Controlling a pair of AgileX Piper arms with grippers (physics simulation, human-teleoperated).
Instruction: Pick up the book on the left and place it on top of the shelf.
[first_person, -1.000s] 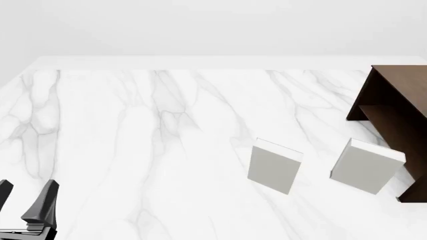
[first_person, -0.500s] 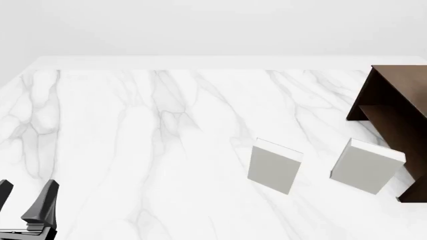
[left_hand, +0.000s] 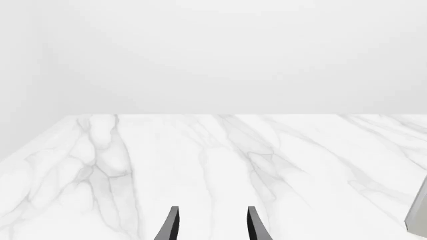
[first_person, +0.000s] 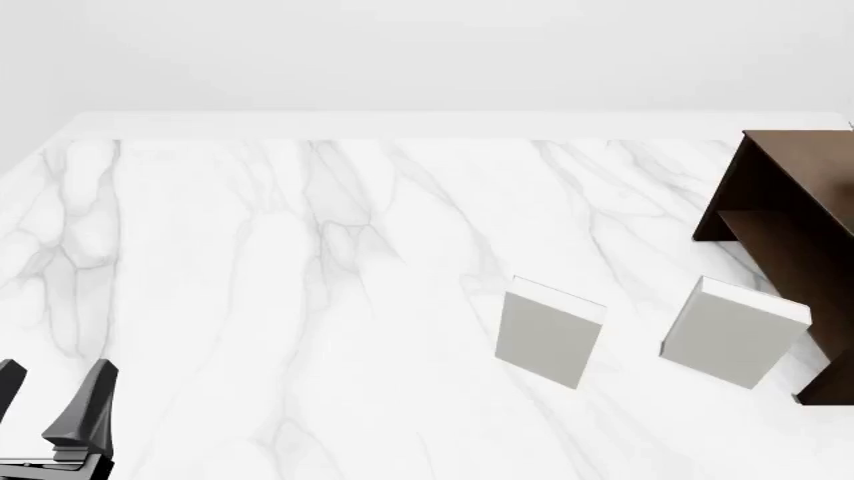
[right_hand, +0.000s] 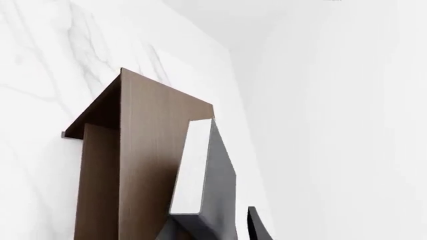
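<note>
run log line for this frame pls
right gripper: jaws shut on black rectangular book | over dark brown wooden shelf top | left gripper: jaws open, idle | two grey-white books on table

The left gripper (first_person: 47, 405) hovers low with fingers spread; the right gripper (right_hand: 220, 225) clamps the book (right_hand: 210, 175) between its fingers.

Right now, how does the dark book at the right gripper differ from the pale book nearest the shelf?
The dark book is charcoal with a light page edge; the pale book is grey-white all over. The dark book is held at the right gripper over the shelf; the pale book stands on the table beside it. Both are rectangular.
</note>
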